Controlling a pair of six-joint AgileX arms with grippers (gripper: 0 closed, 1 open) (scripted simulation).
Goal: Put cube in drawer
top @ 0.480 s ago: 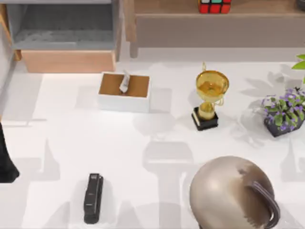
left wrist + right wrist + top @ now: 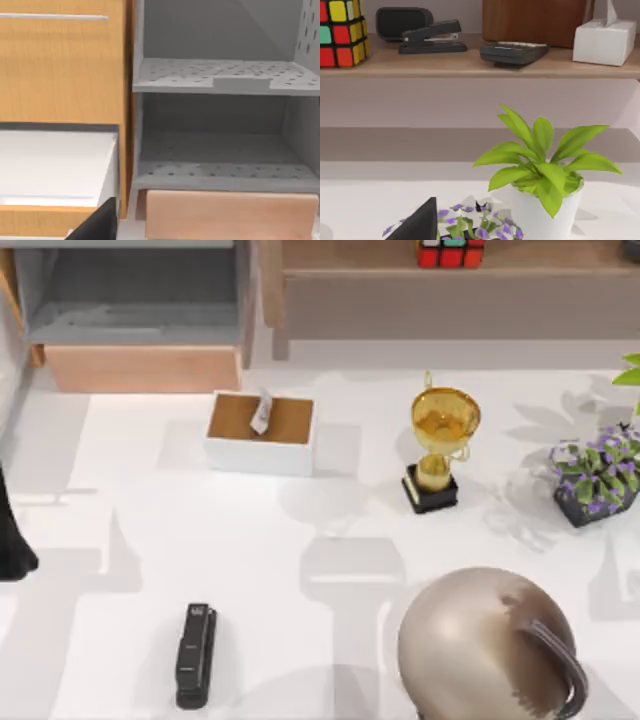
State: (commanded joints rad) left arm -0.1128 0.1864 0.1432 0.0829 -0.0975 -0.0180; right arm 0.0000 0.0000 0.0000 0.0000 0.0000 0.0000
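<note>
The cube, with red and green stickers on a black grid, sits on the wooden shelf at the back right of the table. It also appears in the right wrist view as the cube on that shelf. The drawer stands pulled out at the back left, with grey inner walls and a light-wood front panel. The left wrist view faces the drawer straight on. My left arm is a dark shape at the left edge. A dark part of my left gripper and of my right gripper shows in each wrist view.
On the table stand a white tissue box with a brown top, a gold trophy, a purple-flowered plant, a black stapler and a large rounded metallic object. The shelf holds a stapler, a calculator and a tissue box. A green potted plant stands nearby.
The dark shape of my left arm at the left edge has moved toward the back of the table, and its shadows have shifted. Nothing else has moved.
</note>
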